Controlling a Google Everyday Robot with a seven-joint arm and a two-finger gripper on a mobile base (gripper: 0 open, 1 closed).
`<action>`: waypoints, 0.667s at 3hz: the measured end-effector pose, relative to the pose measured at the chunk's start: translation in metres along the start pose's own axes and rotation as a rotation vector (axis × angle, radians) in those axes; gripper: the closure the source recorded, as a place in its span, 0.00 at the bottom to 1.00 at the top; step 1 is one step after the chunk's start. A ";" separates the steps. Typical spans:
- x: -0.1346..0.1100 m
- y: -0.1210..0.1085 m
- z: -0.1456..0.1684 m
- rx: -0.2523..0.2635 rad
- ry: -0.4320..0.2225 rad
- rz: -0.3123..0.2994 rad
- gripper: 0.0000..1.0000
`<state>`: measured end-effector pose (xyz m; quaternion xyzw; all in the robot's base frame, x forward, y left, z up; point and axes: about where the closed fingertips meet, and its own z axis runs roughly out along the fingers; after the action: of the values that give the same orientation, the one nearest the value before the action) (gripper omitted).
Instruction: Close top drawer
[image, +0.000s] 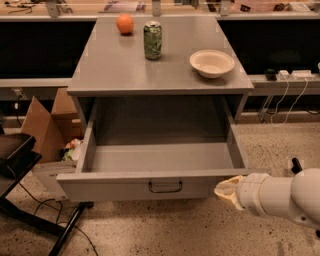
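Note:
The top drawer (160, 159) of the grey cabinet stands pulled far out. Its inside is plain grey and holds nothing. Its front panel (105, 189) has a small dark wire handle (165, 187) at the centre. My gripper (226, 192) comes in from the lower right on a white arm (282, 196). Its cream tip is right at the right end of the drawer's front panel, touching it or nearly so.
On the cabinet top (115, 65) stand an orange (125, 23), a green can (152, 40) and a cream bowl (212, 63). A cardboard box (45, 125) sits at the left. A black chair base (30, 220) and cables lie on the speckled floor.

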<state>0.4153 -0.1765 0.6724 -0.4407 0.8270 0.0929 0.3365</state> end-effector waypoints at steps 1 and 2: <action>-0.014 -0.027 0.030 -0.003 -0.043 -0.017 1.00; -0.015 -0.028 0.032 -0.003 -0.046 -0.019 1.00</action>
<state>0.4578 -0.1688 0.6616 -0.4469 0.8147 0.1009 0.3555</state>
